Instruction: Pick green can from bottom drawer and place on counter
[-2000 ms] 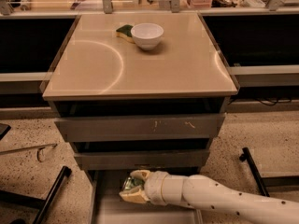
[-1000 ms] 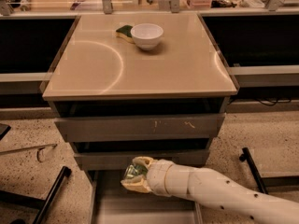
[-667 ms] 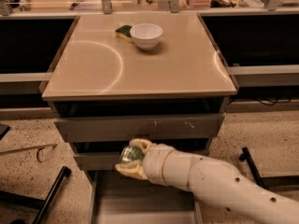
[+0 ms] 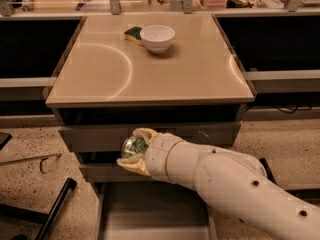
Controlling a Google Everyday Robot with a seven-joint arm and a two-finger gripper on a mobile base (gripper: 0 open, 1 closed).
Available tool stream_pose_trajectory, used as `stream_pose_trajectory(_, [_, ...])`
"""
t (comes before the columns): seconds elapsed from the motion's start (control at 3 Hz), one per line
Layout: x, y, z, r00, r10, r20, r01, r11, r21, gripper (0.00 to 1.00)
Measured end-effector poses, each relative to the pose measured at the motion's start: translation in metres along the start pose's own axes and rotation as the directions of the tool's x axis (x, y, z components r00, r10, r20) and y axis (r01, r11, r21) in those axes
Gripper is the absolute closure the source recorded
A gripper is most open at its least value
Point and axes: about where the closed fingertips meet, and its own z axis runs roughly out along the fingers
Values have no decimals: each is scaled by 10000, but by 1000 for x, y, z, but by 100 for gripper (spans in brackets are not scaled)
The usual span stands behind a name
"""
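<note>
My gripper (image 4: 134, 150) is shut on the green can (image 4: 133, 145), whose silvery end and dark-green side show between the cream fingers (image 4: 144, 133). I hold it in front of the upper grey drawers, below the edge of the beige counter (image 4: 100, 69). The bottom drawer (image 4: 150, 209) is pulled out beneath my arm, its flat grey floor showing. My white arm reaches in from the lower right.
A white bowl (image 4: 157, 38) and a green-yellow sponge (image 4: 133, 33) sit at the back of the counter. Two scuffed grey drawers (image 4: 210, 134) are shut above the open one. A black bar (image 4: 55, 209) lies on the speckled floor at the left.
My gripper has risen with the green can from just above the bottom drawer up to the level of the upper drawers, moving slightly left.
</note>
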Motion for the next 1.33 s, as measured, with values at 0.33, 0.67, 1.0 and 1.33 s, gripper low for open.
stream_pose_trajectory(0.33, [-5, -3, -2, 9999, -116, 54, 116, 9999, 90, 100])
stream_pose_trajectory(0.67, [-10, -12, -5, 9996, -239, 141, 235, 9993, 276, 100])
stream_pose_trajectory(1.0, [-56, -88, -28, 9918, -1240, 313, 1176, 9804, 1580, 100])
stream_pose_trajectory(1.33, [-89, -168, -41, 9788, -2048, 21, 1978, 9481, 2488, 100])
